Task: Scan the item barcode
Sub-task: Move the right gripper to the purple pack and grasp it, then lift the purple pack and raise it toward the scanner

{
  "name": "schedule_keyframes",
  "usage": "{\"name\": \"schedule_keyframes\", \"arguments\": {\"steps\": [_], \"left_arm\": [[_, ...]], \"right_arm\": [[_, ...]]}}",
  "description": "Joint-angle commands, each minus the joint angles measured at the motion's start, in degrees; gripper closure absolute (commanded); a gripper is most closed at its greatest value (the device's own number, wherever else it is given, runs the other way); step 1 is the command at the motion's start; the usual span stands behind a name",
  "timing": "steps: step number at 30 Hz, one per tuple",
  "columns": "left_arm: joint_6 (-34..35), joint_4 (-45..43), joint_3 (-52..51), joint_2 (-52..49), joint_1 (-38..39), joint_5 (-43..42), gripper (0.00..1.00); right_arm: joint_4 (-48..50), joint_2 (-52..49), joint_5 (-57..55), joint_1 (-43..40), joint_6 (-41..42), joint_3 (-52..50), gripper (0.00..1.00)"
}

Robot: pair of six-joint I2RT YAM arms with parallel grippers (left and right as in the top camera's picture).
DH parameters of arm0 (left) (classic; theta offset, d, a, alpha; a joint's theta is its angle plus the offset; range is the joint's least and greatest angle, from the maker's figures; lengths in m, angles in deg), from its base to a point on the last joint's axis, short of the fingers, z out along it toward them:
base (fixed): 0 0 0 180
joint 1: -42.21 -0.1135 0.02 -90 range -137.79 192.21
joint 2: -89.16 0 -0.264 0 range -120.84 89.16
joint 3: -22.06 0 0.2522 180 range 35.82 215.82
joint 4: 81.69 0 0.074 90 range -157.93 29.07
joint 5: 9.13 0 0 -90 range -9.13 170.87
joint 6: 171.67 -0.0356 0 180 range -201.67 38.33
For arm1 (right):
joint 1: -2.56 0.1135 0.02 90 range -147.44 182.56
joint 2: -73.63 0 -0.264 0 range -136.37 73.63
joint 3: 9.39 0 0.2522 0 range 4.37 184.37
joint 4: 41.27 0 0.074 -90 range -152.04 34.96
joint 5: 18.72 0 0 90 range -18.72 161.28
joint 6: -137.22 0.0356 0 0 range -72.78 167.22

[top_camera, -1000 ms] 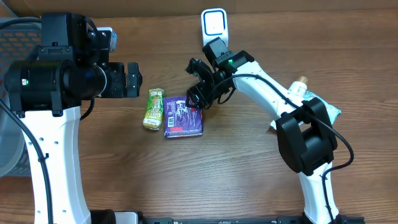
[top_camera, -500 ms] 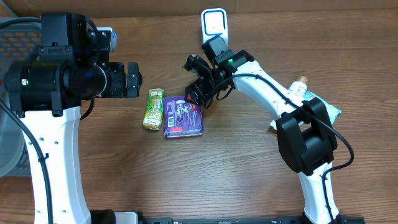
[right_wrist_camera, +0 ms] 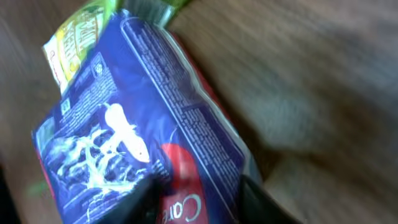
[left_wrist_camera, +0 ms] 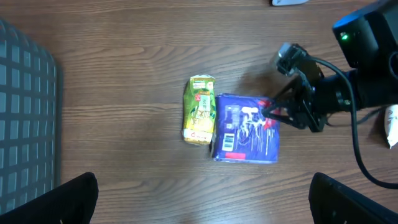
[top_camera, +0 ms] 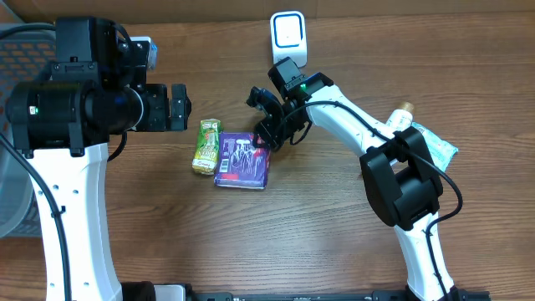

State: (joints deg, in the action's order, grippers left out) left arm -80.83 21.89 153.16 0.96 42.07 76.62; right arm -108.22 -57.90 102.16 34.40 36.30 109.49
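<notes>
Your left arm point(top_camera: 75, 109) stands tall at the left side of the counter point(top_camera: 318, 234). The left end effector point(top_camera: 177, 107) is spread fully wide above the wood and holds nothing. Your right arm point(top_camera: 359, 125) reaches in low from the right. The right end effector point(top_camera: 266, 134) is closing on the upper right corner of the purple packet point(top_camera: 242, 163), which lies mid-counter. A green pouch point(top_camera: 206, 146) lies just beside the packet's left edge. The white scanner point(top_camera: 287, 33) stands apart, near the far edge.

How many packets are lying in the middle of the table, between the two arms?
2. A green-yellow packet lies left of centre; a purple packet lies beside it, one corner in the right gripper. Other items far right are partly hidden.
</notes>
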Motion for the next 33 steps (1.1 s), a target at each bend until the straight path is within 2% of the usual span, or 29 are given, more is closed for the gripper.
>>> {"name": "schedule_keyframes", "arguments": {"steps": [1,2,7,11,14,18,23,24,27,28,33], "left_arm": [[-1.3,-0.1,0.4,-0.6,-0.2,0.2,0.01],[-1.3,-0.1,0.4,-0.6,-0.2,0.2,0.0],[-1.3,-0.1,0.4,-0.6,-0.2,0.2,0.01],[-1.3,-0.1,0.4,-0.6,-0.2,0.2,0.01],[-1.3,-0.1,0.4,-0.6,-0.2,0.2,0.0],[-1.3,-0.1,0.4,-0.6,-0.2,0.2,0.01],[-1.3,-0.1,0.4,-0.6,-0.2,0.2,0.0],[-1.3,-0.1,0.4,-0.6,-0.2,0.2,0.0],[-1.3,-0.1,0.4,-0.6,-0.2,0.2,0.0],[-1.3,-0.1,0.4,-0.6,-0.2,0.2,0.0],[-1.3,-0.1,0.4,-0.6,-0.2,0.2,0.01]], "right_arm": [[-5.8,0.7,1.0,-1.8,3.7,1.5,0.92],[-7.4,1.0,1.0,-2.4,3.7,1.5,0.96],[-14.5,2.9,1.0,-7.3,8.2,1.5,0.96],[-15.8,5.8,0.7,-10.8,11.6,1.5,0.96],[-16.3,9.1,-3.5,-12.6,18.6,1.5,0.96],[-18.3,10.9,-9.5,-12.5,26.3,1.4,0.96],[-21.0,10.9,-9.4,-8.4,30.6,-3.6,0.96],[-21.1,10.9,-9.4,-7.5,29.9,-5.1,0.93],[-21.3,10.9,-9.4,-5.8,25.6,-7.2,0.48],[-21.4,10.9,-9.4,-5.7,24.5,-7.3,0.39],[-21.3,11.0,-9.4,-7.4,13.5,-5.2,0.23]]}}
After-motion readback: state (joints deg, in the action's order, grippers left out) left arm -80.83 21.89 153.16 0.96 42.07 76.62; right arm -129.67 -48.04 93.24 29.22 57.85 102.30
